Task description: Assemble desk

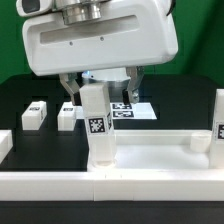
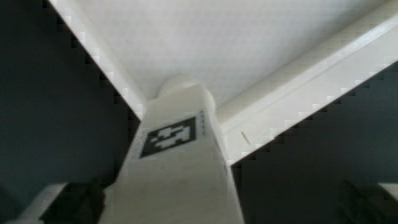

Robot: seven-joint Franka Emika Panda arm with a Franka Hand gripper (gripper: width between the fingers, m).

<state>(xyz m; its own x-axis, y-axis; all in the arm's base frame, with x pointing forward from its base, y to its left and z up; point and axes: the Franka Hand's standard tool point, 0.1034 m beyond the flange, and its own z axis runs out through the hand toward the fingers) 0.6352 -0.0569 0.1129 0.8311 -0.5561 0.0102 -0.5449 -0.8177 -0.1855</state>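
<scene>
1. End effector point(image 1: 100, 93) hangs with its jaws spread wide and holds nothing. You see one finger on each side of the upright leg point(image 1: 96, 125), apart from its faces.
2. That leg stands directly beneath the end effector, between the fingers, with its foot on the desk top point(image 1: 150, 150) near the front rim. You cannot tell from either view whether it is fully seated in a socket.
3. Off to one side of the end effector, toward the exterior view's left, two loose legs point(image 1: 33, 114) lie on the dark surface point(image 1: 15, 95). Another leg point(image 1: 218, 116) stands well off toward the exterior view's right, and the marker board point(image 1: 135, 108) lies just behind the end effector.
4. Expect the leg to handle as stiff, light moulded plastic that will not give under the pads. Its smooth faces could slip or twist if you pinch off-centre.
5. Take hold on two opposite flat faces near the upper end, above the tag, and squarely, so the leg stays upright. The desk top looks light too, so a sideways push may shift it.
</scene>
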